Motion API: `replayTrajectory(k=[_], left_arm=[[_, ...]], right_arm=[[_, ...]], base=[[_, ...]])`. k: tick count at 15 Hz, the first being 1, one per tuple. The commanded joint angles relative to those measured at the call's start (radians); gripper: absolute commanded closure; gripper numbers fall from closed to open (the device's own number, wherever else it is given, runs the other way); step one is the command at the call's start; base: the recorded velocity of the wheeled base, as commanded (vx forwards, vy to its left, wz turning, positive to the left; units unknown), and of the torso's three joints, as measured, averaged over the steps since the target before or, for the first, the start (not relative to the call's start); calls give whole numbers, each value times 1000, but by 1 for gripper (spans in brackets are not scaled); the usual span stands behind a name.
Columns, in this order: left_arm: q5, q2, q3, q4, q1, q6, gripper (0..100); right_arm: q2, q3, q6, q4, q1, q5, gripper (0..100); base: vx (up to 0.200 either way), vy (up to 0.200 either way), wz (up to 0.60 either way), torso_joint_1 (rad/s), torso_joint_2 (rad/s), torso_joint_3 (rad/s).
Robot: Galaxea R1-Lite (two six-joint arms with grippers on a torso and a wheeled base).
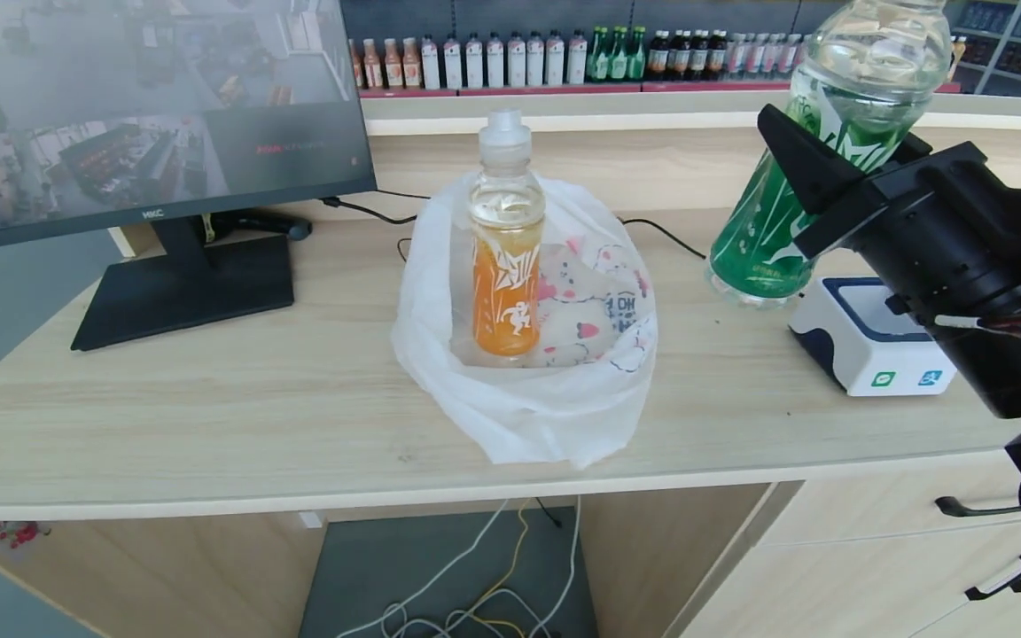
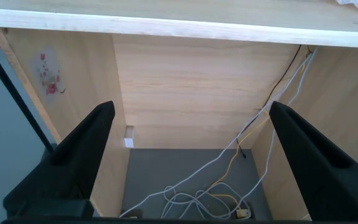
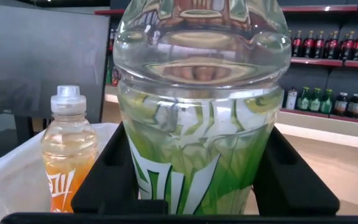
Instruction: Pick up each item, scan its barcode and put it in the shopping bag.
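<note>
Green bottle [image 1: 763, 221] clamped in right end effector [image 1: 794, 182], tilted beside scanner [image 1: 865, 350].

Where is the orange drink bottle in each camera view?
Head view: the orange bottle stands upright in the shopping bag on the counter.
Left wrist view: faces under the counter, toward the cables.
Right wrist view: the orange bottle stands beside the green bottle held in the right fingers.
Shared landmark: the shopping bag.
</note>
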Motion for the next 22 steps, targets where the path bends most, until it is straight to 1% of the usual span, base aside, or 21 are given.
replayTrajectory(k=[1, 7, 9, 13, 14, 16, 22], left_arm=[[0, 0, 0, 0, 0, 0, 0], [0, 0, 0, 0, 0, 0, 0], [0, 0, 0, 0, 0, 0, 0], [0, 0, 0, 0, 0, 0, 0], [0, 0, 0, 0, 0, 0, 0], [0, 0, 0, 0, 0, 0, 0], [0, 0, 0, 0, 0, 0, 0]], right_arm=[[0, -1, 0, -1, -2, 0, 100], [50, -59, 1, -2, 8, 6, 100], [76, -70, 1, -1, 32, 6, 100], [125, -94, 1, -1, 32, 6, 100], [157, -125, 1, -1, 34, 6, 100], [183, -145, 1, -1, 34, 6, 100], [224, -176, 3, -1, 34, 6, 100]], base=[[0, 0, 0, 0, 0, 0], [0, 0, 0, 0, 0, 0], [0, 0, 0, 0, 0, 0], [0, 0, 0, 0, 0, 0], [0, 0, 0, 0, 0, 0], [0, 0, 0, 0, 0, 0], [0, 0, 0, 0, 0, 0]])
